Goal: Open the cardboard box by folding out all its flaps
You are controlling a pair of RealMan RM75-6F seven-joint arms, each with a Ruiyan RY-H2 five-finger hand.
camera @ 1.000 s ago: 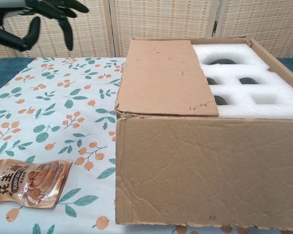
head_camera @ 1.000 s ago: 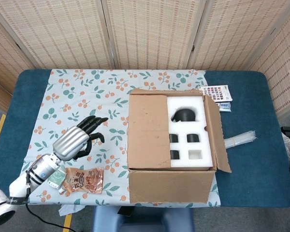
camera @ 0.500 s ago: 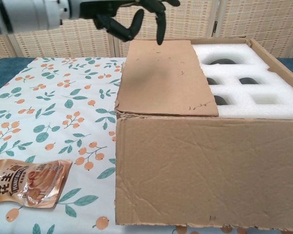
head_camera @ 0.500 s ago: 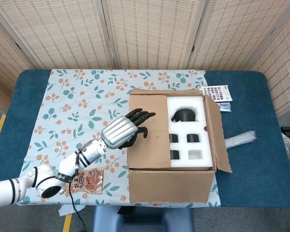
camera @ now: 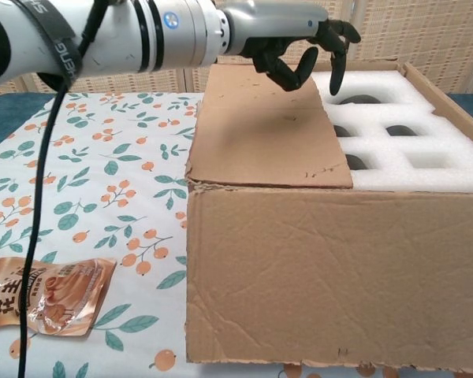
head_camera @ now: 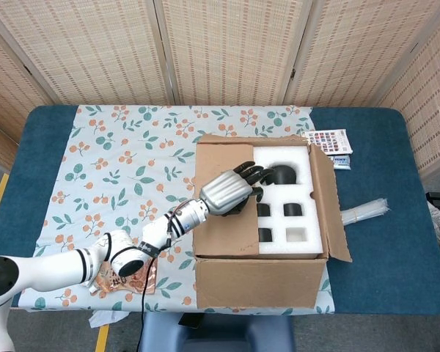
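Observation:
The cardboard box [head_camera: 260,282] [camera: 323,283] stands on the table's right half. Its left flap [head_camera: 220,220] [camera: 260,134] lies folded in, flat over the left part of the opening. The right flap [head_camera: 328,205] stands out and up. White foam [head_camera: 297,213] [camera: 410,150] with dark pockets shows in the uncovered part. My left hand [head_camera: 233,189] [camera: 299,39] hovers over the inner edge of the folded-in flap, fingers spread and curved down, holding nothing. Whether a fingertip touches the flap I cannot tell. My right hand is in neither view.
A floral cloth [head_camera: 125,169] covers the table's left side. An orange snack pouch [head_camera: 128,275] [camera: 43,295] lies near the front left. A colour card [head_camera: 330,141] lies behind the box, and a clear plastic strip [head_camera: 363,211] to its right.
My left arm has swung right, from over the floral cloth to above the box's folded-in flap, reaching its inner edge. The box and flaps have not moved.

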